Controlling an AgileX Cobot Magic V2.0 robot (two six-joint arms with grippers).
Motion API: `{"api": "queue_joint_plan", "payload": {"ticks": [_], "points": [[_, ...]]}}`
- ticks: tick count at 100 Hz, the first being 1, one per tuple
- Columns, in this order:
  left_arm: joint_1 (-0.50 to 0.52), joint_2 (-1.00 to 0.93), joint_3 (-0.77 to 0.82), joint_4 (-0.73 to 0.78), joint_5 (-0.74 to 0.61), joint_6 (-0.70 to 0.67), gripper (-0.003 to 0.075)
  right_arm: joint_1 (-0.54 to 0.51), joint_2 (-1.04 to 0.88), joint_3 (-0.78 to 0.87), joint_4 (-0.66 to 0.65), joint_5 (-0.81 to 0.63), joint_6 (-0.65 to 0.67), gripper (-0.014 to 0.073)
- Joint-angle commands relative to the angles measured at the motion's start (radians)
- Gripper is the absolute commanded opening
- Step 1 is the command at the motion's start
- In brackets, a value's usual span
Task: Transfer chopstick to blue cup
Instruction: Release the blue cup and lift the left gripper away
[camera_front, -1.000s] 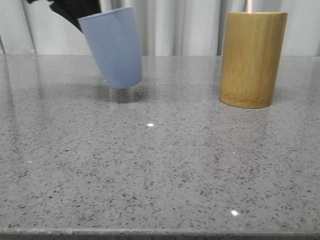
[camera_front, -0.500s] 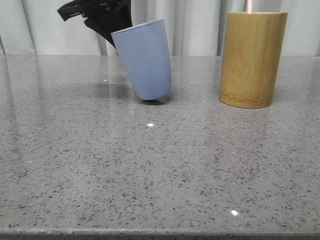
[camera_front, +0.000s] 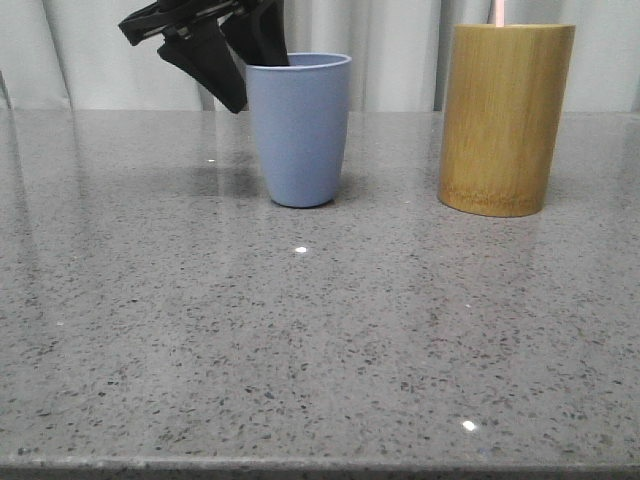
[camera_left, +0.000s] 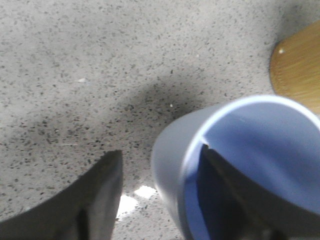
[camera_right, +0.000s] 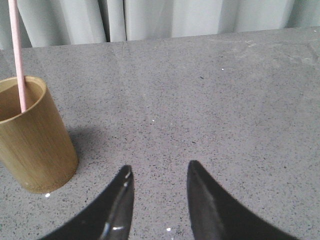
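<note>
The blue cup (camera_front: 298, 130) stands upright on the grey table, left of centre at the back. My left gripper (camera_front: 255, 85) straddles its left rim, one finger inside the cup and the other outside, clear of the wall. The left wrist view shows the cup (camera_left: 172, 160) with table visible between it and the outer finger, so the left gripper (camera_left: 160, 150) is open. A pale pink chopstick (camera_front: 497, 12) rises from the bamboo cylinder (camera_front: 503, 120). The right wrist view shows the chopstick (camera_right: 18, 55) in the cylinder (camera_right: 32, 145), with my right gripper (camera_right: 160, 166) open, empty and apart from it.
The speckled grey table (camera_front: 300, 330) stretches forward to its front edge. Pale curtains (camera_front: 390, 50) hang behind the table. The bamboo cylinder's edge (camera_left: 297, 65) shows close beside the cup in the left wrist view.
The blue cup was carried to the right with its top tilted left and now stands upright on the table. My left fingers have spread off its wall.
</note>
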Motion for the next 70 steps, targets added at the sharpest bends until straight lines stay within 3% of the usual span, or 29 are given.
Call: {"api": "queue_joint_plan", "payload": {"ticks": [1,42,59,70], "points": [[-0.007,-0.053,-0.037,-0.043,-0.042,-0.011,0.0394,-0.004,0.012,-0.037,-0.005,-0.073,-0.005,0.0286],[-0.005,-0.159,-0.070,-0.045,-0.062,-0.011,0.0410,-0.004,0.012,-0.037,-0.006,-0.071,-0.005,0.0286],[-0.005,-0.257,-0.044,0.055,-0.088,-0.018,0.0395,-0.004,0.015,-0.047,-0.006,-0.060,-0.006,0.0286],[-0.001,-0.351,0.050,0.175,-0.134,-0.097,0.0375,0.002,0.037,-0.069,-0.006,-0.038,-0.006,0.0286]]}}
